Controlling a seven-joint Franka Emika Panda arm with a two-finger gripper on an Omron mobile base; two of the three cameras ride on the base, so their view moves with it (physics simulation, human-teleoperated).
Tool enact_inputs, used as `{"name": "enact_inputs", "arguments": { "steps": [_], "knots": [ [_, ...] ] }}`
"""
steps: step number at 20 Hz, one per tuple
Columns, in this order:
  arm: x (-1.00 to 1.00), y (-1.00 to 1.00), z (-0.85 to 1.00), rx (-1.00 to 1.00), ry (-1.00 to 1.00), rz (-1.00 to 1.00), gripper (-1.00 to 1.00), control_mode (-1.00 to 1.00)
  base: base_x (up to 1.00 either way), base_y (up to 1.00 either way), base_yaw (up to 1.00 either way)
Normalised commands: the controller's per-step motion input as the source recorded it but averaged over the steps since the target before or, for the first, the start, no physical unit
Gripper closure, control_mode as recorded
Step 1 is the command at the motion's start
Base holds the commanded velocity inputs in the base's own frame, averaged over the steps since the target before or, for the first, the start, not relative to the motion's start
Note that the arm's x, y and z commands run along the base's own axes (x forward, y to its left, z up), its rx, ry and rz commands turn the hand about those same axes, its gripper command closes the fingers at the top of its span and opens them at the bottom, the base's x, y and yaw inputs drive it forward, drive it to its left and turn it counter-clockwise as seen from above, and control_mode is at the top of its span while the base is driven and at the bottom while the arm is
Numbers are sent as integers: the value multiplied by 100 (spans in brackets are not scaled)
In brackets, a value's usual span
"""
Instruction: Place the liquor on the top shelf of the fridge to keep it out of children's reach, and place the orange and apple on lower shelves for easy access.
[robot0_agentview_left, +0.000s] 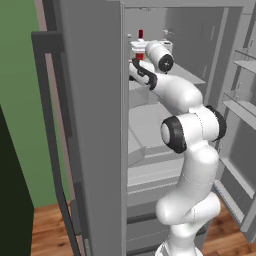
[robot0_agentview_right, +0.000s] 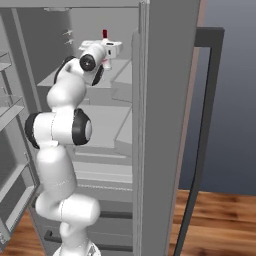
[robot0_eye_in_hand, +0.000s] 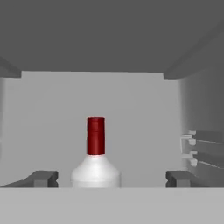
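We see the tall plain grey fridge (robot0_agentview_left: 95, 125) with its doors swung wide and the white arm reaching up into its pale grey cavity. The small slim clear-white liquor bottle with the red cap (robot0_eye_in_hand: 96, 155) stands upright on the flat pale-grey top shelf (robot0_agentview_right: 122, 72), toward the back wall of the cavity and roughly midway along the shelf's width. In the left base view the bottle (robot0_agentview_left: 140, 37) shows its red cap just above the arm's wrist; in the right base view the red cap (robot0_agentview_right: 105, 35) rises above the white hand.

Pincer (robot0_eye_in_hand: 111, 179): jaws spread wide, one dark fingertip (robot0_eye_in_hand: 41, 178) on either side of the bottle with clear gaps between each tip and the glass. We note no contact; the bottle stands free on the shelf between the tips. From the base cameras the pincer (robot0_agentview_right: 111, 50) sits level with the bottle, partly hidden behind the wrist.

Below the top shelf, the wide lower shelves (robot0_agentview_left: 150, 125) and grey drawers (robot0_agentview_right: 107, 172) are visible. Narrow door racks (robot0_agentview_left: 242, 105) line the open right-hand door. Wooden floor (robot0_agentview_right: 215, 220) lies beneath.
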Motion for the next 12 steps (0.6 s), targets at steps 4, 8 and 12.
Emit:
{"name": "enact_inputs", "arguments": {
  "steps": [4,8,12],
  "knots": [
    [-72,-5,3,-3,5,0,-100,-100,0,0,0],
    [-80,-3,7,-5,12,1,-100,-100,0,0,0],
    [-81,-11,22,-4,13,0,-100,-100,0,0,0]
  ]
}}
